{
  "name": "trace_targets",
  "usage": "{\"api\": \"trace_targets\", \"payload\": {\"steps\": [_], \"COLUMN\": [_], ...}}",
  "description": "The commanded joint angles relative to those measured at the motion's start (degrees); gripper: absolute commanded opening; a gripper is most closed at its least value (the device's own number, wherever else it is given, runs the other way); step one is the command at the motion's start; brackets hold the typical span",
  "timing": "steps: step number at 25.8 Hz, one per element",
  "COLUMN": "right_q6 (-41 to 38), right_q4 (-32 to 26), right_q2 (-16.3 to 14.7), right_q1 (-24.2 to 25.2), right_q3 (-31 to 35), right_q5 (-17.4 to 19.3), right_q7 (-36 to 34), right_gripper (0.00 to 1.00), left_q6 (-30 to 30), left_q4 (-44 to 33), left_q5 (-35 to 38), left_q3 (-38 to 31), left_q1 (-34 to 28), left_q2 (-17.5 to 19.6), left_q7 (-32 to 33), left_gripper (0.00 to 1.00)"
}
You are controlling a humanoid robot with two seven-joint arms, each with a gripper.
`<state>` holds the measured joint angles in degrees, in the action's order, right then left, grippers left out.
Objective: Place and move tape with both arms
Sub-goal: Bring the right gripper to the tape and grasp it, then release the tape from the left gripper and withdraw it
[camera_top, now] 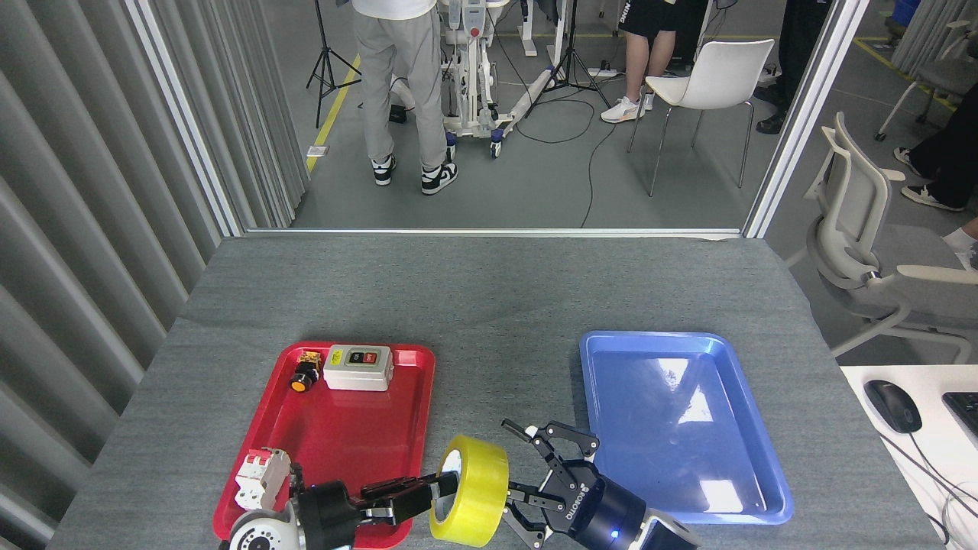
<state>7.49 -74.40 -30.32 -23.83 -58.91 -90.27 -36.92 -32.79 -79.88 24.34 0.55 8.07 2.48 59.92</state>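
Between red tray [336, 435] and blue tray [680, 428], tape [470, 490] in left hand [428, 489].

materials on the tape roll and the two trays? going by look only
Tape: glossy yellow plastic film, sheen on the outer wrap; the core looks like white card, partly hidden by the left gripper.
Red tray and blue tray: likely moulded plastic, with smooth rounded rims; the blue one throws bright glare patches.

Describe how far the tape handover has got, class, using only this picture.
Done: the tape is off the red tray, held upright by the left gripper through its core. In hand: the right gripper is open beside it, not gripping. Left: the handover, then placing; the blue tray holds nothing.
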Motion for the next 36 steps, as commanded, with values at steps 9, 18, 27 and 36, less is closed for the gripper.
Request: {"api": "trace_targets", "payload": {"steps": [9,18,27,36], "right_q6": [-0.02,-0.02,-0.02,-0.02], "right_q4": [0.14,0.14,0.14,0.05], "right_q2": [-0.09,-0.09,-0.26,-0.44], "right_q1": [0.18,0.18,0.27,0.71], "right_q3": [-0.16,-0.16,-0.16,-0.07], "right_q5": [-0.17,-0.35,-0.35,-0.26], "right_q7": [0.18,0.18,0.18,0.18], "right_gripper": [0.21,0.11,0.07,0.06], "left_q6": [0.01,-0.08,0.01,0.09], "left_q4": [-0.01,-0.01,0.08,-2.47], "left_q5": [0.0,-0.7,-0.88,3.43], "left_q3": [-0.46,-1.07,-2.04,-6.08], "left_q1": [0.01,0.01,0.01,-0.25], "left_q2": [-0.02,-0.02,0.42,0.6], "left_q7": [0.02,-0.77,-0.59,-12.81], "left_gripper": [0.0,1.0,1.0,1.0]}}
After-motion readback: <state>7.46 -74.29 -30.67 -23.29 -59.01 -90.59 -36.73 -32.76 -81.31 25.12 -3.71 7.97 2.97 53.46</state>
